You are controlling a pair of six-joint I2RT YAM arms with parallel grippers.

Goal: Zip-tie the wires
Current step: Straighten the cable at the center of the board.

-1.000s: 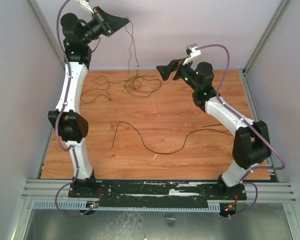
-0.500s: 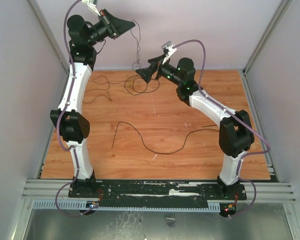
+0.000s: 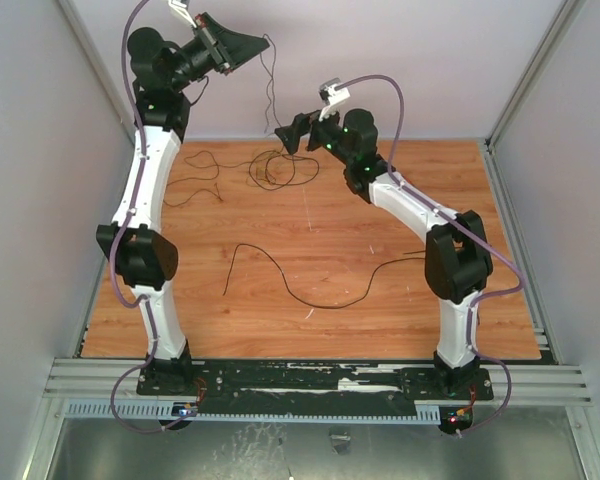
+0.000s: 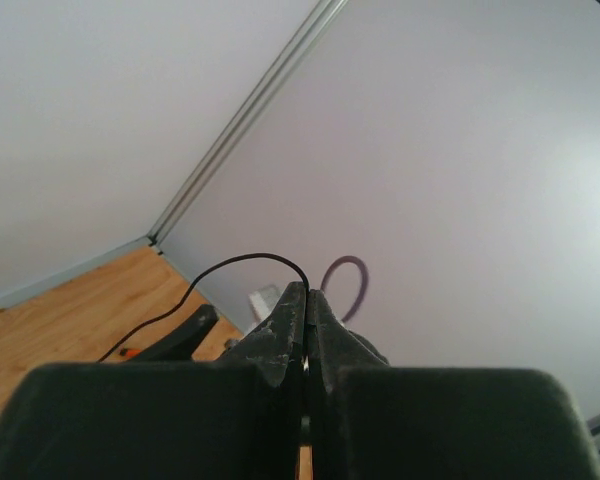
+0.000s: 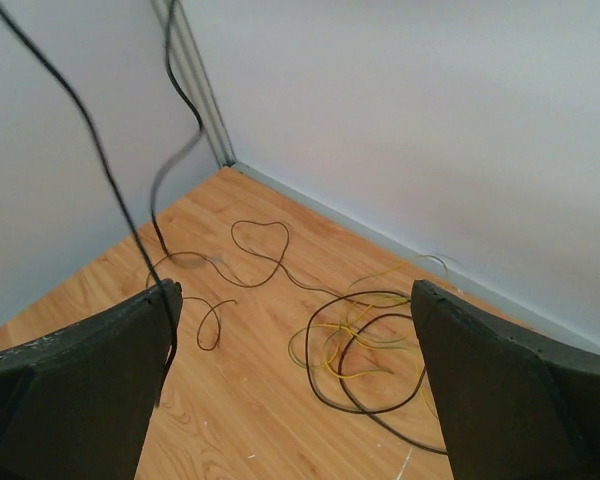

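From above, my left claw [image 3: 252, 45] is raised high over the far left corner of the bench [image 3: 400, 210]. It is pinched shut on a strand of the wires [image 3: 271, 95], which hangs down to the tangle lying along the far edge. My right claw [image 3: 286, 133] hovers just beside that hanging strand, jaws spread wide and holding nothing. A separate long strand [image 3: 300, 296] lies across the middle of the bench, well apart. In my left wrist view the fingertips [image 4: 298, 305] meet on the wire [image 4: 245, 260], which arcs away leftward. In my right wrist view the wide claw [image 5: 295, 300] has the dangling strands [image 5: 100, 170] at its left finger, not between the jaws. I judge I should shift left to centre them before closing. One strand shows blurred, perhaps swinging, so it is easy to miss. The loops [image 5: 365, 335] on the bench lie below.
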